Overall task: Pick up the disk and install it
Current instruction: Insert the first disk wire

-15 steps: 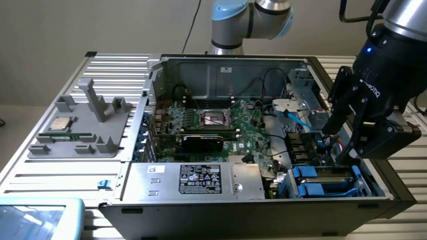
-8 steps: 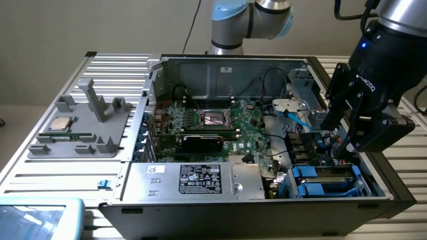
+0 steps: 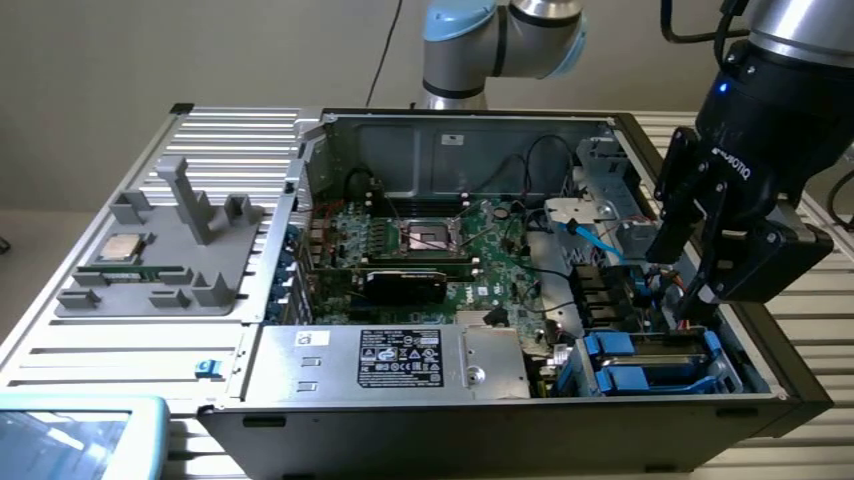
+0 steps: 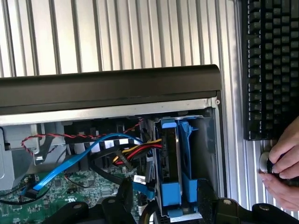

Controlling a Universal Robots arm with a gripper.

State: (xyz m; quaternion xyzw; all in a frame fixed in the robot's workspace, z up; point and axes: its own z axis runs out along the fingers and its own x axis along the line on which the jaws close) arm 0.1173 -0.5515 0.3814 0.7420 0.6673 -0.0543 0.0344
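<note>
White lettering running up the black body of my gripper [image 3: 683, 278] seems to spell ROBOTIQ. The black-and-white label [image 3: 400, 358] on the silver box [image 3: 287, 370] carries print too fine to read.

Behind the work you see a plain wall [image 3: 200, 50] of pale beige colour. The counter [image 3: 80, 350] is made of ribbed silver metal slats that lie side by side. A black keyboard [image 4: 271, 70] lies on these slats. The light is soft and even, and the shadows are faint.
</note>
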